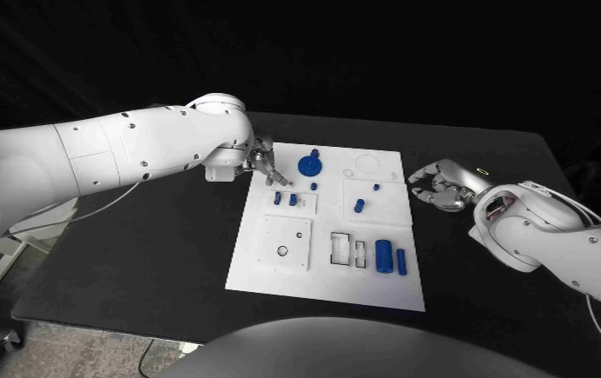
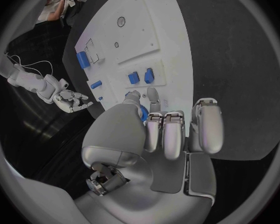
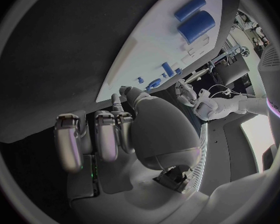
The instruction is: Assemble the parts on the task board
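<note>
Left hand (image 1: pixel 260 162) hovers at task board (image 1: pixel 288 269) far-left edge, fingers curled, nothing held afaict. Right hand (image 1: pixel 439 185) curled too, empty, just off board's right edge. Two blue cylinders (image 1: pixel 391 256) lie lengthwise near front-right corner, blue disc part (image 1: pixel 311 166) near left hand.

The task board (image 1: pixel 328 256) lies in the middle of the surface (image 1: pixel 150 256), at the frame's centre. Two parts (image 1: pixel 284 197) stand side by side in its upper left, and two larger parts (image 1: pixel 391 255) lie together at its lower right. The left robot hand (image 1: pixel 260 162) is at the board's upper left edge, the right robot hand (image 1: pixel 439 183) just off its upper right edge.
</note>
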